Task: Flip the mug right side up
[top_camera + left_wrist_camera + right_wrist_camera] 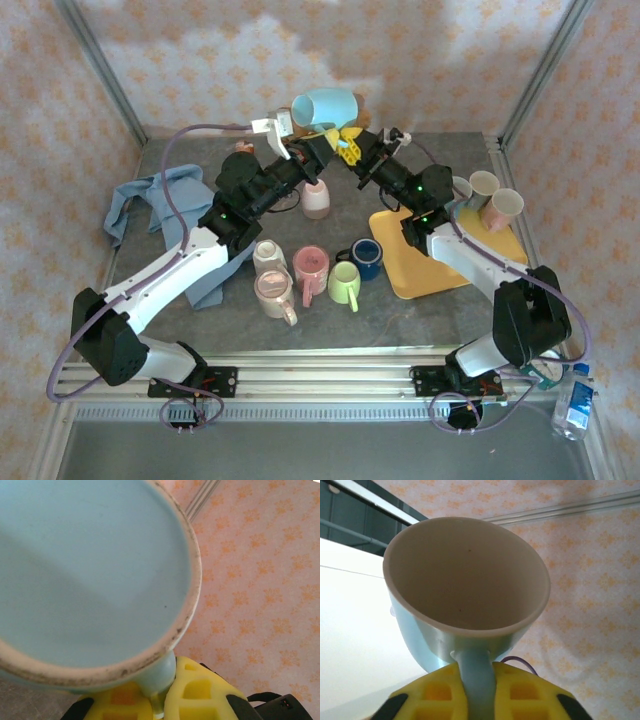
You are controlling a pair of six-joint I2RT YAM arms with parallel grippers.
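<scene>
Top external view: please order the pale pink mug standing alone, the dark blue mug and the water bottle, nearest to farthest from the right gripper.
From the right gripper:
1. Pale pink mug, centre, just toward the arm bases.
2. Dark blue mug, centre, closer to the bases.
3. Water bottle, near right corner.

A light blue mug [325, 108] with a pale cream inside hangs in the air above the back of the table. It is tipped on its side, neither upright nor upside down. The ring around its flat blue base is bare, worn and speckled dark. Its handle points downward, pinched by both the left gripper [160, 697] and the right gripper [477, 697].
</scene>
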